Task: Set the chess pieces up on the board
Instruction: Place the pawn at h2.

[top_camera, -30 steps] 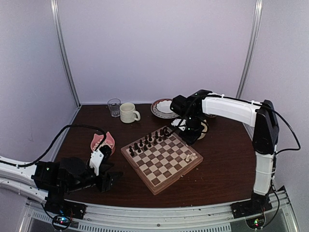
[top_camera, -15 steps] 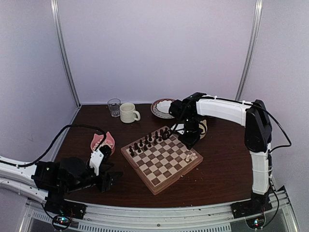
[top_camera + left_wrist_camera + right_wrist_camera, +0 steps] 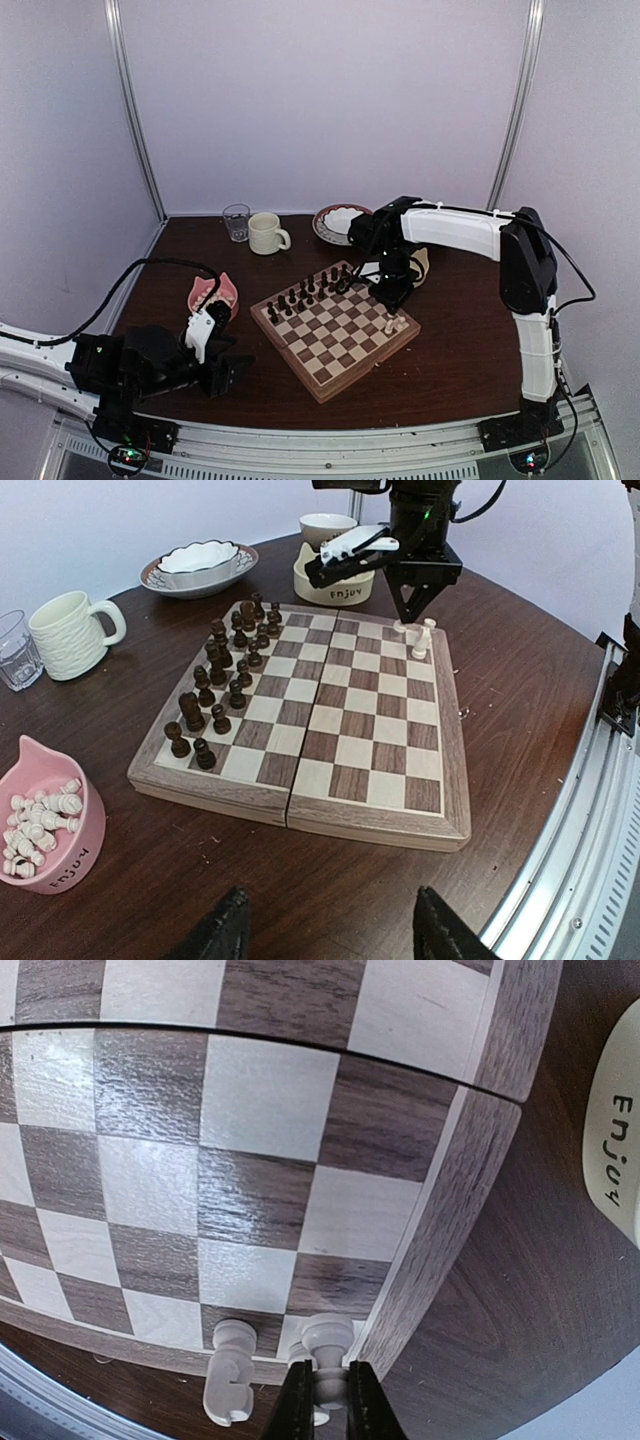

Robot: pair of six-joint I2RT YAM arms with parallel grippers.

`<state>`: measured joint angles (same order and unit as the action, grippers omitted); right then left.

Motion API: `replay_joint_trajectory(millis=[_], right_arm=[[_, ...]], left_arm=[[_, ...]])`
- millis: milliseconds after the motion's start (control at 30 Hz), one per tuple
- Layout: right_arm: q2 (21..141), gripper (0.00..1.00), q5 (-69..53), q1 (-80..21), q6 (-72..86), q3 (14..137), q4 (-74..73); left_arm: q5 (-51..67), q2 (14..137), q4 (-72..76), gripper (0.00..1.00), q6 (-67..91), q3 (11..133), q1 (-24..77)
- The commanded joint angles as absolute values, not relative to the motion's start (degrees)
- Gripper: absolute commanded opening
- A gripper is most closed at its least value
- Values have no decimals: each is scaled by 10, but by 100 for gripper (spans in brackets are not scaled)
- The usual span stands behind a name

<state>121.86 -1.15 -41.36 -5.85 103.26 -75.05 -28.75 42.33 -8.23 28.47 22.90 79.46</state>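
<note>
Right end effector (image 3: 322,1405) clamped on cream-white turned chess piece (image 3: 328,1338), maybe pawn, at glossy wood-grain board (image 3: 445,1190) corner; left end effector (image 3: 330,920) parted, empty.

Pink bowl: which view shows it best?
Left wrist: the pink bowl is close, with white pieces visible inside. Top external shows it small, next to the left arm. Right wrist misses it.

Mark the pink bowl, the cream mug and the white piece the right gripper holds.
pink bowl (image 3: 72,866), left wrist view, its front wall.
cream mug (image 3: 64,638), left wrist view, its ribbed side.
white piece (image 3: 328,1335), right wrist view, its rounded head.
</note>
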Motion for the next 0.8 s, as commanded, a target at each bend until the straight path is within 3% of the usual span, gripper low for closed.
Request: replay_joint_trajectory(millis=[0, 467, 767], right_arm=[[1229, 10, -6, -411, -62, 1051, -754], [1234, 25, -7, -410, -63, 1055, -749], [1199, 25, 15, -410, -53, 1056, -728]], left_arm=[[-297, 423, -72, 56, 289, 224, 794], [-299, 425, -71, 57, 288, 221, 794], [-303, 425, -71, 57, 288, 221, 795]])
